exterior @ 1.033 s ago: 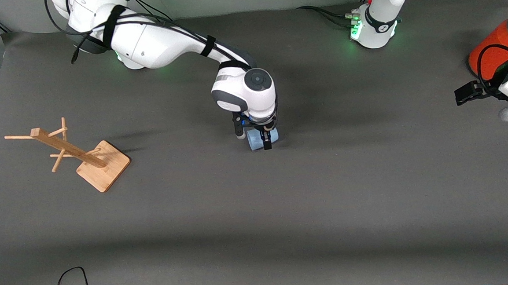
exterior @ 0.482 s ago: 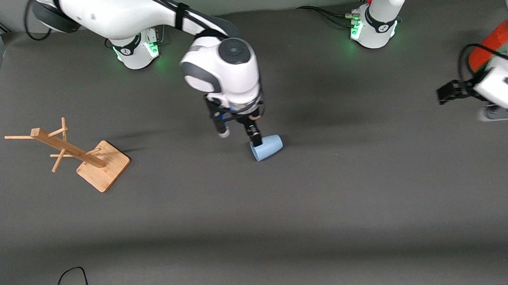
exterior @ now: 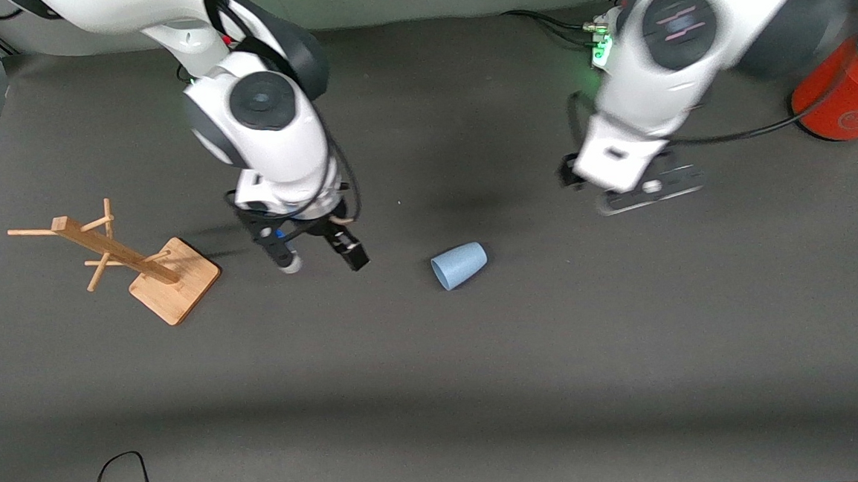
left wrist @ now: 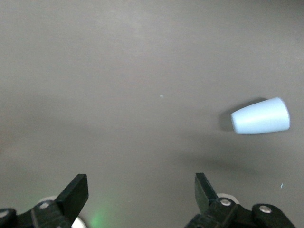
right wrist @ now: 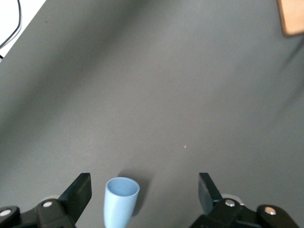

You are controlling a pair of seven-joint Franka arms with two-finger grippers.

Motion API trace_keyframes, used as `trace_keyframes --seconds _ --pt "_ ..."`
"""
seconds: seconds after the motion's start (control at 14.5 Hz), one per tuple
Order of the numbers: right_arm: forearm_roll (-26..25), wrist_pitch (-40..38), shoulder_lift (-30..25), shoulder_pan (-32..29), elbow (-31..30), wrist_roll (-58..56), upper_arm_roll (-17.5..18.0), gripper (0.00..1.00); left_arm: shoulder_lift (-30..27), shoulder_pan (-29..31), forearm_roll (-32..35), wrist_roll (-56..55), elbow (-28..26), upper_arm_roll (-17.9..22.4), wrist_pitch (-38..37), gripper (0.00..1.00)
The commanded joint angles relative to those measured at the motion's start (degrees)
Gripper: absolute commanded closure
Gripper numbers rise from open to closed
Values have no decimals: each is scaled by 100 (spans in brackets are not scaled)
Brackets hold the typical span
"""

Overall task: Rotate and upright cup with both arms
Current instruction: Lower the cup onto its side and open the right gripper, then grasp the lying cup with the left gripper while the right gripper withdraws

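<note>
The cup [exterior: 459, 265] lies on its side on the table [exterior: 482, 387], about mid-table, nothing touching it. Its open end points toward the right arm's end. The right gripper [exterior: 322, 259] is up in the air over the table between the cup & the wooden rack [exterior: 121, 260], fingers wide apart, holding nothing. The left gripper [left wrist: 140, 202] is up over the table too, near the cup on the left arm's side, fingers wide apart, empty. A big orange can [exterior: 848, 92] stands at the left arm's end.
</note>
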Motion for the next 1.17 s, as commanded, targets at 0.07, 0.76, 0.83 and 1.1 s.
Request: trace_keyframes --seconds 0.07,0.76,0.83,1.1 --pt "982 -23 -991 5 -449 -1780 -922 0 2066 -896 679 -1397 1956 -17 -106 0" --pt "2495 -15 -2864 66 -1855 -7159 -3400 0 4292 -1406 1260 -2692 3137 377 2073 0" --pt "2514 -15 -3022 75 -2030 -7486 -3550 0 4442 -1494 1260 -2692 3182 535 2135 0" --pt "2514 -6 -3436 75 -2559 -8198 -3910 0 4715 -1644 1418 -2552 3130 642 2057 1"
